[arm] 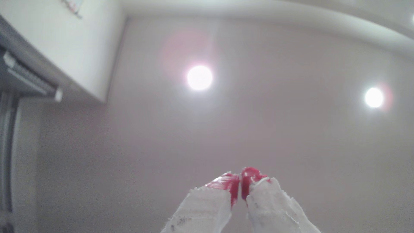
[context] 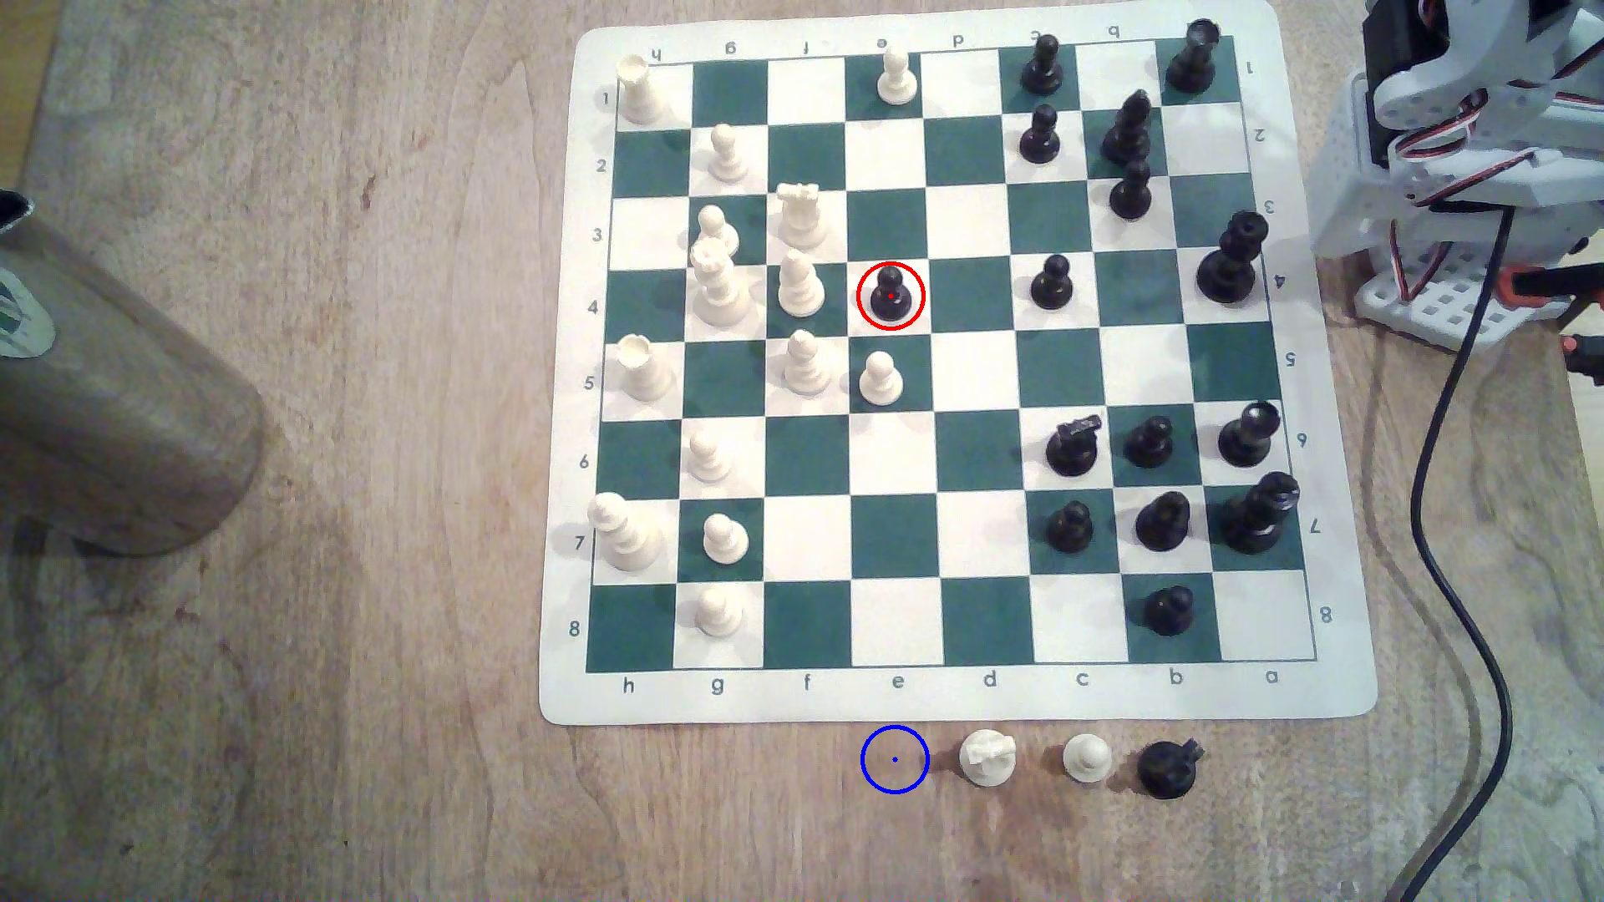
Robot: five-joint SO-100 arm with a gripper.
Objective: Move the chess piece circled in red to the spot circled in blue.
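Pointing up at the ceiling, my gripper has its red tips pressed together, holding nothing. The black pawn stands upright on the board's e4 square, well apart from the blue ring on the table below the board.

Arm folded at its base, claw skyward, red-tipped fingers together
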